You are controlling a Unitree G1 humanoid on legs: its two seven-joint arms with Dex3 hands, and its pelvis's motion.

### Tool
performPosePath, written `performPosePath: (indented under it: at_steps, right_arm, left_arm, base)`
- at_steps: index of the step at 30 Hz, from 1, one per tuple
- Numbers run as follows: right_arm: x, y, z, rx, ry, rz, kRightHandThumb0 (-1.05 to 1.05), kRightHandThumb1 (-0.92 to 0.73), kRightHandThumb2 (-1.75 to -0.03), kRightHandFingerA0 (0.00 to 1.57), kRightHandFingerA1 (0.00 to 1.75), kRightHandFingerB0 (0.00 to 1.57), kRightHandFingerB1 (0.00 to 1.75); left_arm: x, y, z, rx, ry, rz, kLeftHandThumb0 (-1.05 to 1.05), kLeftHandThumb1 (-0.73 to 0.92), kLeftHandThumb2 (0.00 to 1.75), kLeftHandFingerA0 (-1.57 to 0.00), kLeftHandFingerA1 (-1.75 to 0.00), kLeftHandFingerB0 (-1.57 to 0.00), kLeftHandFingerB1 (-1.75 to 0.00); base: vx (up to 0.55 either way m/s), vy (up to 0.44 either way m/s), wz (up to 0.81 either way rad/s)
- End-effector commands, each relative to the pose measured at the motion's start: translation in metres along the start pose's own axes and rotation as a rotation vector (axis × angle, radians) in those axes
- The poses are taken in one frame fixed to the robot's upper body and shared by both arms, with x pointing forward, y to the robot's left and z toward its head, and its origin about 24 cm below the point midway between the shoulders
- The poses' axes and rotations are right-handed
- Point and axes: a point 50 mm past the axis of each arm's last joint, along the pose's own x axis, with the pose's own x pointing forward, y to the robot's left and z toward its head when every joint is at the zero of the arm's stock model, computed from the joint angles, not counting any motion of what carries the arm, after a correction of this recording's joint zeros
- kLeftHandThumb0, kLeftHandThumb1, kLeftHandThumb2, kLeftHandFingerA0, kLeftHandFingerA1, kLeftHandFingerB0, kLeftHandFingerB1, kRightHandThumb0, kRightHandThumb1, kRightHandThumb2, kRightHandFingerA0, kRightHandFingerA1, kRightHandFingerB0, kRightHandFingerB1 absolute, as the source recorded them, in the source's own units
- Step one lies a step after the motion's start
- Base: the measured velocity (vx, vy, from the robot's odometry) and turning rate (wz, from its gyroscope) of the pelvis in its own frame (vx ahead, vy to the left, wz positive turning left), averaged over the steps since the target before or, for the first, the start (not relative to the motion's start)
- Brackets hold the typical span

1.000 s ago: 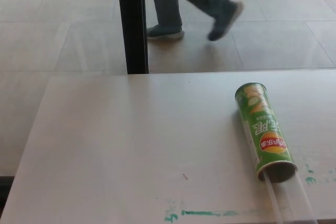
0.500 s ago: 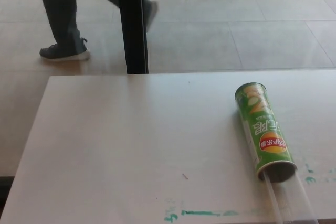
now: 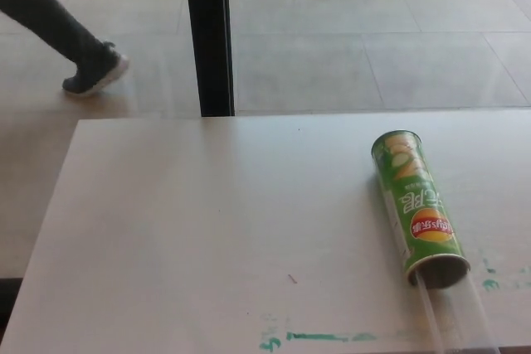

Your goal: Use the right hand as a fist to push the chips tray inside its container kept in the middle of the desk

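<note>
We are looking down on a pale table (image 3: 207,230) where a green chips container (image 3: 417,209) is lying on its side toward the right, its open mouth facing the near edge. A clear chips tray (image 3: 455,317) is sticking out of that mouth and reaching down toward the bottom of the picture, so it is only partly inside. Green marker smears (image 3: 319,337) are showing on the table near the front edge, left of the tray. Neither hand is showing, so we cannot tell how their fingers are set. Beyond the table a black post (image 3: 207,35) is standing, and a person's leg and shoe (image 3: 87,68) are crossing the tiled floor (image 3: 373,39) at upper left.
</note>
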Motion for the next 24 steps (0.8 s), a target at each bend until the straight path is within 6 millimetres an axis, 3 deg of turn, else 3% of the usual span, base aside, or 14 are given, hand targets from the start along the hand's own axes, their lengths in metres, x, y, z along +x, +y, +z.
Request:
performPosePath:
  at_steps: [1,2,3,6,13,21,23,24]
  right_arm:
    - [0.005,-0.002,0.001,-0.021,-0.002,-0.08,-0.75,-0.91,-0.67,0.91,0.83,0.7,0.53]
    - [0.006,-0.003,0.001,-0.023,-0.002,-0.072,-0.74,-0.92,-0.67,0.89,0.85,0.67,0.52]
    - [0.007,-0.004,0.002,-0.018,-0.005,-0.091,-0.74,-0.91,-0.67,0.9,0.88,0.69,0.53]
    - [0.013,-0.006,0.001,-0.031,-0.004,-0.1,-0.73,-0.91,-0.67,0.92,0.9,0.7,0.54]
    - [0.021,-0.017,-0.009,-0.061,0.022,-0.102,-0.75,-0.92,-0.68,0.87,0.77,0.66,0.54]
    - [0.031,-0.017,-0.016,-0.087,0.053,-0.095,-0.76,-0.91,-0.67,0.91,0.81,0.72,0.54]
    - [0.032,-0.016,-0.017,-0.089,0.05,-0.092,-0.76,-0.92,-0.68,0.92,0.83,0.71,0.54]
    - [0.032,-0.015,-0.017,-0.089,0.05,-0.091,-0.74,-0.9,-0.67,0.92,0.85,0.73,0.55]
  left_arm:
    - [0.0,0.006,0.007,0.019,-0.031,0.02,-0.95,0.63,1.31,-0.72,-1.26,-0.43,-1.0]
    - [0.0,0.006,0.007,0.002,-0.036,0.019,-0.95,0.62,1.3,-0.75,-1.3,-0.46,-1.03]
    - [0.0,0.006,0.008,0.0,-0.037,0.007,-0.94,0.64,1.3,-0.67,-1.25,-0.4,-0.98]
    - [-0.001,0.008,0.007,0.03,-0.035,0.008,-0.89,0.63,1.32,-0.72,-1.24,-0.41,-0.97]
    - [-0.001,0.007,0.002,0.018,-0.021,0.012,-0.94,0.63,1.3,-0.66,-1.21,-0.37,-0.95]
    - [-0.001,0.006,0.0,0.014,-0.005,0.018,-0.89,0.63,1.31,-0.68,-1.21,-0.4,-0.96]
    - [-0.001,0.006,0.0,-0.006,-0.015,0.014,-0.9,0.63,1.32,-0.66,-1.25,-0.42,-1.01]
    - [-0.002,0.006,0.0,-0.013,-0.017,0.015,-0.87,0.65,1.22,-0.6,-1.54,-0.36,-1.21]
  base:
    - [0.0,0.0,0.0]
    - [0.0,0.0,0.0]
    - [0.0,0.0,0.0]
    - [0.0,0.0,0.0]
    - [0.0,0.0,0.0]
    - [0.0,0.0,0.0]
    - [0.0,0.0,0.0]
    - [0.0,0.0,0.0]
